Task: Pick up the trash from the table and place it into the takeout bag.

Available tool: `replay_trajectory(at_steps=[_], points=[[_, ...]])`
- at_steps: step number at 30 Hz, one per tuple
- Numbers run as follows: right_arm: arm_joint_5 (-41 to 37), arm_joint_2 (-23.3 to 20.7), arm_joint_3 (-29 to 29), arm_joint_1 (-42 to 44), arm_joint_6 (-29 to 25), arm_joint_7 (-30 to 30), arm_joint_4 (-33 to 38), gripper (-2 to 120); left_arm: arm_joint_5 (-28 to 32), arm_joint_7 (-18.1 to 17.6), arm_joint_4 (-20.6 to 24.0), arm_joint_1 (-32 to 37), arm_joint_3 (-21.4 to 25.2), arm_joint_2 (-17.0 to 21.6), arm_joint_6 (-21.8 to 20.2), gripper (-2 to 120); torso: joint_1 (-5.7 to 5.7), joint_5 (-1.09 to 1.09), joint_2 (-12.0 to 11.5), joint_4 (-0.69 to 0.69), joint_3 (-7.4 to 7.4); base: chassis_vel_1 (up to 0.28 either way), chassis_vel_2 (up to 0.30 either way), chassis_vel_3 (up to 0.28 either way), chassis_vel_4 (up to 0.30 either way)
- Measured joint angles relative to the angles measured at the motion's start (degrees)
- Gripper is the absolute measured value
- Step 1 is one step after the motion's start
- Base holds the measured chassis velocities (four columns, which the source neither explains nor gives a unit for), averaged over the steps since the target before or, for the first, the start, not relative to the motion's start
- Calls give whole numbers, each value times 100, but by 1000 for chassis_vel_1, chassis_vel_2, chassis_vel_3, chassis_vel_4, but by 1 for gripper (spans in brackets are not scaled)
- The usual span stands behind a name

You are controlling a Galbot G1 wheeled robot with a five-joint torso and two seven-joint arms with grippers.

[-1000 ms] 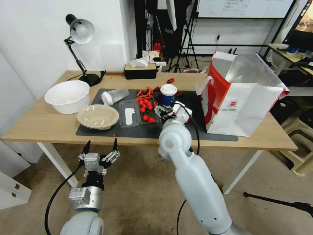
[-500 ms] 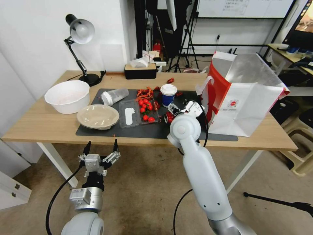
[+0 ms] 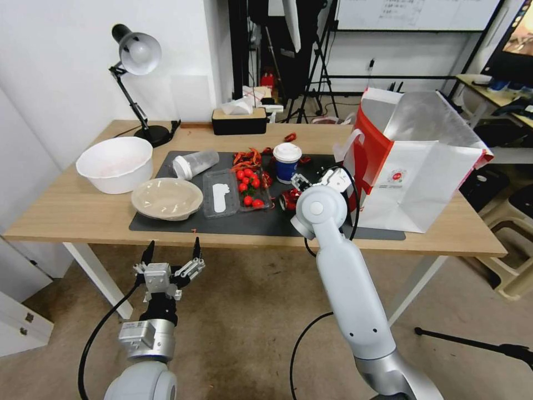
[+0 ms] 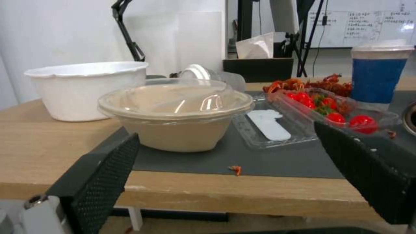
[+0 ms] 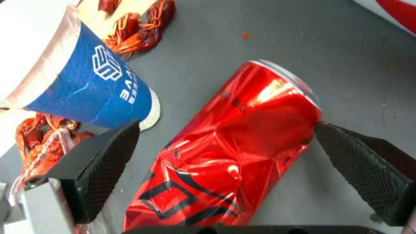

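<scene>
A crushed red can point(image 5: 234, 146) lies on its side on the dark mat point(image 3: 261, 222), beside the upright blue paper cup point(image 3: 287, 161). My right gripper point(image 5: 226, 125) is open, with the can between its fingers point(image 5: 368, 169); one fingertip is at the can's edge, the other stands apart. In the head view that gripper point(image 3: 297, 189) is partly hidden behind its own wrist. The takeout bag point(image 3: 411, 183) stands open at the table's right end. A lidded beige bowl point(image 3: 166, 198) and a clear cup point(image 3: 194, 164) on its side lie to the left. My left gripper point(image 3: 171, 250) is held open just in front of the table's point(image 3: 72, 211) front edge.
A clear tray of cherry tomatoes point(image 3: 250, 189) and red crayfish shells point(image 3: 247, 158) lie mid-mat. A white bowl point(image 3: 115, 164) and a desk lamp point(image 3: 136, 55) stand at the left, a black tissue box point(image 3: 239, 119) at the back. Stools and tripods stand around the table.
My right arm has swung to the right, carrying its gripper from beside the tomato tray to the red can. The left arm has not moved.
</scene>
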State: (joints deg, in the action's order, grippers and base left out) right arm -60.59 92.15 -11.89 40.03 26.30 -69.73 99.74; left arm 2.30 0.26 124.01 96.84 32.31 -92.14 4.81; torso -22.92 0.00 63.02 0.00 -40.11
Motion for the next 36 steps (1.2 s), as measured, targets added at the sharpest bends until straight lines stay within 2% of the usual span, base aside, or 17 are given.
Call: replay_trajectory(at_steps=[24, 32, 35, 36], points=[[-174, -1, -50, -319, 12, -2, -603, 100, -22, -7, -122, -11, -11, 0, 114, 100, 0, 0, 0, 0, 0, 0, 0, 0, 0], [-176, -1, -8, -329, 30, 22, -625, 80, -25, -7, -137, -13, -11, 0, 138, 100, 0, 0, 0, 0, 0, 0, 0, 0, 0], [-177, -1, -7, -330, 31, 23, -626, 78, -25, -7, -137, -14, -11, 0, 140, 100, 0, 0, 0, 0, 1, 0, 0, 0, 0], [-181, -1, -6, -329, 32, 23, -629, 70, -25, -7, -138, -14, -11, 0, 142, 100, 0, 0, 1, 0, 1, 0, 0, 0, 0]])
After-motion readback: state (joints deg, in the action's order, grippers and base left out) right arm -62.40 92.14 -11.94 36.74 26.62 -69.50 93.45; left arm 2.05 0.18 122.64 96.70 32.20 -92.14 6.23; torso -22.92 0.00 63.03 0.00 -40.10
